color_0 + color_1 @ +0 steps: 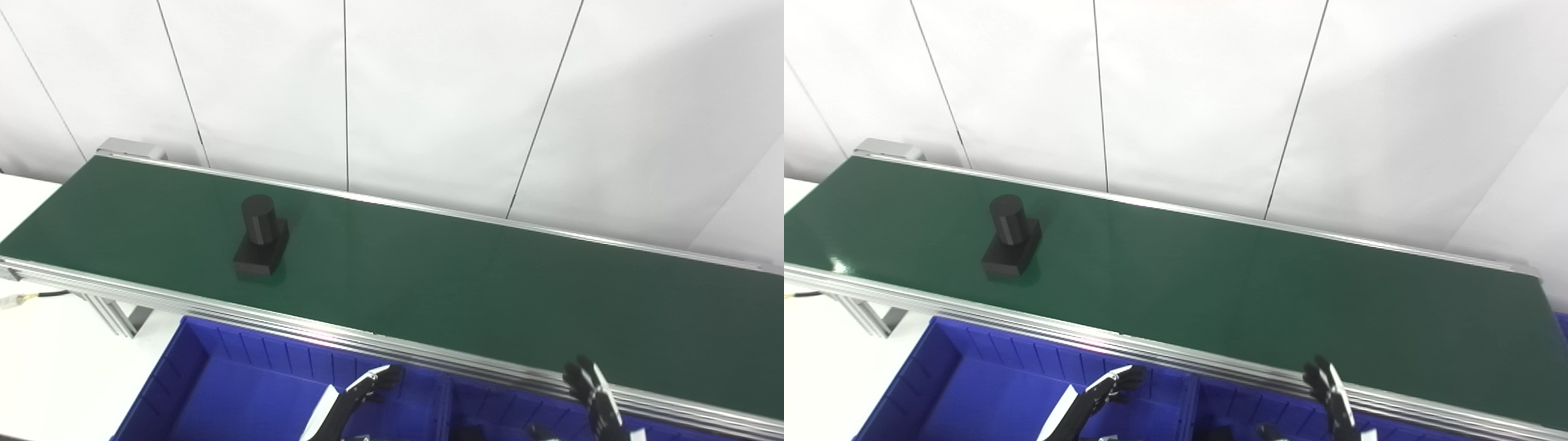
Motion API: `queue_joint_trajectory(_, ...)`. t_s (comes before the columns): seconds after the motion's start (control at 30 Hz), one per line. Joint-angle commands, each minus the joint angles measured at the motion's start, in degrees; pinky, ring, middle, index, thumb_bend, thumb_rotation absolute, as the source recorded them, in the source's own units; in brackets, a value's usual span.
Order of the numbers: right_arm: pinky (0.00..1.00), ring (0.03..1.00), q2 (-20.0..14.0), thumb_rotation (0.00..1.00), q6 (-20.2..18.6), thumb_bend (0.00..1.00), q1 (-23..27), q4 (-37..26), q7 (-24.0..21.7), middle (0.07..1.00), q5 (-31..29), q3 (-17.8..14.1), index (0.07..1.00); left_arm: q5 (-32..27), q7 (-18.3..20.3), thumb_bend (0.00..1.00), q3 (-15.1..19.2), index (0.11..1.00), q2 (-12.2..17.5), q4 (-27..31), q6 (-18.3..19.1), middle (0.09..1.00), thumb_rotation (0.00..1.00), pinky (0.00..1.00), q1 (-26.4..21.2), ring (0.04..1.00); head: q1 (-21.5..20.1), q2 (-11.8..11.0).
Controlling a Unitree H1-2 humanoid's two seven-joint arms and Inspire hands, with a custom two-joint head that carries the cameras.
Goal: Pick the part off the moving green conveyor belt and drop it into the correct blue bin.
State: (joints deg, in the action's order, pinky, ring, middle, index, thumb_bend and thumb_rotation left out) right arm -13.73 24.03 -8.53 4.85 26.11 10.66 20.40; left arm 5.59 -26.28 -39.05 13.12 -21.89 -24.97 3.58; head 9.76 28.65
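A black part (261, 241), a short cylinder standing on a flat block, sits on the green conveyor belt (459, 282) toward its left end; it also shows in the right eye view (1010, 239). My left hand (361, 395) is low at the bottom edge, over the left blue bin (202, 386), fingers apart and empty. My right hand (591, 398) is raised at the belt's near rail, over the right blue bin (508, 413), fingers spread and empty. Both hands are far from the part.
An aluminium rail (380, 340) runs along the belt's near edge, between the hands and the belt. A white table (55, 361) lies at the left with a cable end (18, 300). A white panelled wall stands behind the belt.
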Motion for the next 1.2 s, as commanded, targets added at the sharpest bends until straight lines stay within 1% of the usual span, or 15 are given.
queue_joint_trajectory(0.0,0.81,0.814,-0.3,0.54,2.9,0.76,1.9,-3.0,-0.6,0.84,1.1,-0.5,0.903,0.5,-1.0,0.8,0.0,0.822,-0.3,0.4,-2.0,0.826,0.69,0.74,-0.6,0.808,0.0,0.0)
queue_joint_trajectory(0.07,0.79,0.809,-0.4,0.55,2.9,0.76,2.9,-3.8,-0.9,0.839,1.8,-0.6,0.903,0.4,-1.1,0.79,0.0,0.82,-0.4,0.3,-2.0,0.824,0.69,0.74,-0.6,0.806,0.1,0.0)
queue_joint_trajectory(0.17,0.77,0.806,0.8,0.54,2.1,0.75,4.2,-6.9,-4.5,0.841,2.8,-2.4,0.899,0.5,-1.3,0.79,-0.1,0.818,-0.5,0.2,-2.0,0.823,0.7,0.74,-0.5,0.806,0.0,0.1)
queue_joint_trajectory(0.2,0.79,0.817,1.0,0.52,1.5,0.73,4.5,-7.8,-5.7,0.847,3.2,-2.9,0.906,0.7,-1.6,0.77,-0.2,0.818,-0.5,0.2,-2.0,0.822,0.72,0.74,-0.5,0.804,0.0,0.1)
queue_joint_trajectory(0.3,0.78,0.819,1.7,0.51,-1.7,0.73,5.7,-10.8,-9.8,0.851,3.9,-4.1,0.907,1.0,-2.3,0.78,-0.4,0.816,-0.4,-0.1,-2.0,0.82,0.74,0.74,-0.5,0.803,-0.6,0.1)
queue_joint_trajectory(0.33,0.74,0.808,1.9,0.51,-2.9,0.73,6.5,-11.6,-11.3,0.854,4.2,-4.5,0.908,0.8,-2.1,0.78,-0.4,0.817,-0.4,-0.1,-2.0,0.821,0.75,0.74,-0.5,0.805,-1.0,-0.1)
queue_joint_trajectory(0.37,0.74,0.807,2.0,0.51,-3.7,0.73,7.3,-12.1,-12.8,0.854,4.3,-4.7,0.907,0.7,-2.2,0.78,-0.5,0.817,-0.3,0.0,-2.0,0.821,0.75,0.74,-0.5,0.805,-1.0,-0.1)
queue_joint_trajectory(0.5,0.73,0.811,2.8,0.46,-8.9,0.74,10.9,-13.7,-18.4,0.852,4.0,-5.4,0.895,0.8,-2.5,0.77,-0.8,0.817,0.0,0.1,-2.0,0.821,0.74,0.74,-0.4,0.806,-2.0,0.1)
queue_joint_trajectory(0.63,0.75,0.822,3.8,0.46,-13.4,0.74,14.2,-13.2,-22.1,0.851,5.8,-5.7,0.892,0.4,-2.3,0.78,-0.5,0.812,-0.1,0.0,-2.0,0.815,0.73,0.73,-0.2,0.799,-3.6,-0.5)
queue_joint_trajectory(0.67,0.76,0.823,3.8,0.46,-15.7,0.74,15.4,-13.0,-23.6,0.851,7.3,-5.2,0.892,0.5,-2.5,0.78,-0.6,0.812,0.0,-0.1,-2.0,0.815,0.73,0.73,-0.1,0.799,-4.3,-0.6)
queue_joint_trajectory(0.73,0.75,0.83,4.1,0.51,-19.2,0.74,17.0,-13.0,-25.9,0.859,9.2,-4.7,0.896,0.7,-3.1,0.78,-0.7,0.807,0.1,-0.2,-2.0,0.815,0.73,0.73,-0.2,0.798,-5.8,-0.6)
queue_joint_trajectory(0.8,0.74,0.824,4.9,0.52,-21.4,0.77,18.0,-13.1,-27.3,0.853,10.0,-4.5,0.894,0.7,-3.5,0.78,-0.7,0.8,0.3,-0.2,-2.0,0.81,0.73,0.72,-0.2,0.789,-7.2,-0.5)
queue_joint_trajectory(0.9,0.72,0.805,6.4,0.55,-22.1,0.81,19.6,-11.6,-28.0,0.847,10.9,-4.1,0.887,0.3,-3.0,0.78,-0.5,0.806,0.5,0.0,-2.0,0.818,0.74,0.72,0.0,0.795,-8.8,-0.5)
queue_joint_trajectory(1.07,0.77,0.828,8.6,0.59,-21.0,0.83,23.0,-7.7,-28.7,0.852,11.1,-3.8,0.89,1.3,-4.1,0.76,-1.3,0.814,1.6,0.6,-2.0,0.825,0.78,0.73,0.0,0.8,-12.8,0.0)
queue_joint_trajectory(1.17,0.77,0.833,9.5,0.59,-20.9,0.83,24.8,-5.7,-29.0,0.863,11.3,-3.9,0.9,0.8,-3.5,0.77,-1.0,0.816,1.8,1.0,-2.0,0.83,0.81,0.75,0.3,0.81,-13.9,0.1)
